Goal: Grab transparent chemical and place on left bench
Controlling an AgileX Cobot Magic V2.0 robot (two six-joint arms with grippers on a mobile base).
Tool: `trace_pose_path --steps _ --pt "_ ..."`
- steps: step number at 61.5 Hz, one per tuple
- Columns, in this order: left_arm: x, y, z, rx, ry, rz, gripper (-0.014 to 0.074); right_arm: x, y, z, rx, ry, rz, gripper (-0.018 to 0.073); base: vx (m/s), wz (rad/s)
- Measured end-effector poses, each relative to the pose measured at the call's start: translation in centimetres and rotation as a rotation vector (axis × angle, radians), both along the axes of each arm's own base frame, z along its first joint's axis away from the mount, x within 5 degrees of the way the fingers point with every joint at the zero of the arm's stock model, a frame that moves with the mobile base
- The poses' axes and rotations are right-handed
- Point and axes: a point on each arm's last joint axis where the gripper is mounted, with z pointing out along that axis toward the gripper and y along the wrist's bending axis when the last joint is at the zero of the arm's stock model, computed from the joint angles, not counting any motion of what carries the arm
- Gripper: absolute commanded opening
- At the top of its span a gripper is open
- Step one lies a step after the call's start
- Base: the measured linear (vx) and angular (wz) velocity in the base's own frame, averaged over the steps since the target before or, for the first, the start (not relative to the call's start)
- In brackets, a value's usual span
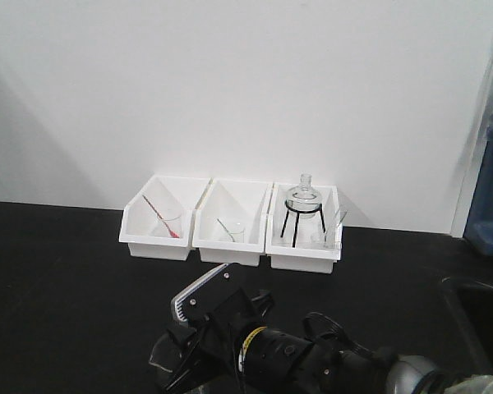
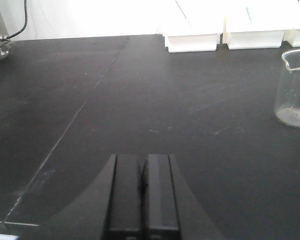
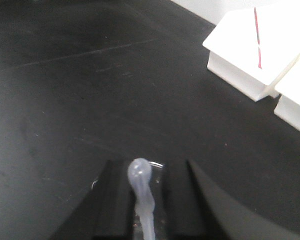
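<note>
Three white bins stand side by side on the black bench (image 1: 57, 279), backed against a plain white wall (image 1: 230, 82). In the front view, the left bin (image 1: 156, 234) holds a small beaker with a red-filled pipette (image 1: 159, 215) leaning in it; the middle bin (image 1: 228, 238) holds a small beaker with a greenish pipette (image 1: 225, 227); the right bin (image 1: 306, 242) holds a round glass flask (image 1: 303, 197) seated on a black tripod stand (image 1: 304, 226), with further clear glassware beside it that is too faint to identify.

Right hand (image 3: 149, 195): its two dark fingers (image 3: 115, 200) stand either side of the transparent chemical (image 3: 140, 180), a clear glass beaker with a whitish translucent pipette leaning in it, whose bulb end points away from the wrist camera. Whether the fingers clasp the pipette's stem or are around the beaker cannot be told from this view; the pipette's bulb projects beyond the fingertips. A glass rim shows just under the bulb; it belongs to the beaker. The pipette rests in the beaker, short of and well apart from the bins. In the front view, the right arm (image 1: 255, 345) occupies the lower foreground, and the pipette itself is not discernible there.

Left hand (image 2: 144, 195): fingers pressed together, nothing between them, held low over bare bench surface. An empty clear beaker (image 2: 294, 90) stands upright on the bench ahead and to its right, well apart from the hand. A seam line runs diagonally across the bench surface in this view.
</note>
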Motion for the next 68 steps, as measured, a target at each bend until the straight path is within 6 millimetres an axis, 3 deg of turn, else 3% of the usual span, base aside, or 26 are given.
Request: trace_pose_path --steps 8,16,29,33,38,49,53,60,65,68 --pt "0.0 0.0 0.0 0.0 0.0 0.0 -0.0003 0.0 -0.1 -0.1 0.009 0.017 -0.015 0.0553 0.0 0.0" --pt "0.0 0.0 0.0 0.0 0.0 0.0 -0.0003 -0.3 -0.4 1.1 0.005 0.019 -0.021 0.0554 0.0 0.0" --pt "0.0 0.0 0.0 0.0 0.0 0.0 -0.0003 -2.8 -2.8 8.8 0.062 -0.074 -0.034 0.0531 0.0 0.0" --pt "0.0 0.0 0.0 0.0 0.0 0.0 -0.0003 -3.3 -3.2 10.3 0.088 -0.105 -0.034 0.0531 0.0 0.0" --pt "0.0 0.0 0.0 0.0 0.0 0.0 -0.0003 -3.3 -3.2 10.5 0.093 -0.11 -0.034 0.0531 0.0 0.0" --pt "0.0 0.0 0.0 0.0 0.0 0.0 -0.0003 -2.9 -3.0 8.4 0.023 -0.037 -0.042 0.0531 0.0 0.0" --pt "0.0 0.0 0.0 0.0 0.0 0.0 -0.0003 -3.4 -3.4 9.1 0.006 -0.037 -0.044 0.0531 0.0 0.0" --pt "0.0 0.0 0.0 0.0 0.0 0.0 -0.0003 -5.4 -5.3 12.7 0.004 -0.088 -0.047 0.0531 0.0 0.0" --pt "0.0 0.0 0.0 0.0 0.0 0.0 -0.0003 -8.0 -7.6 16.2 0.033 -0.133 -0.058 0.0531 0.0 0.0" --pt "0.0 0.0 0.0 0.0 0.0 0.0 -0.0003 -9.5 -9.0 17.0 0.029 -0.134 -0.064 0.0531 0.0 0.0"
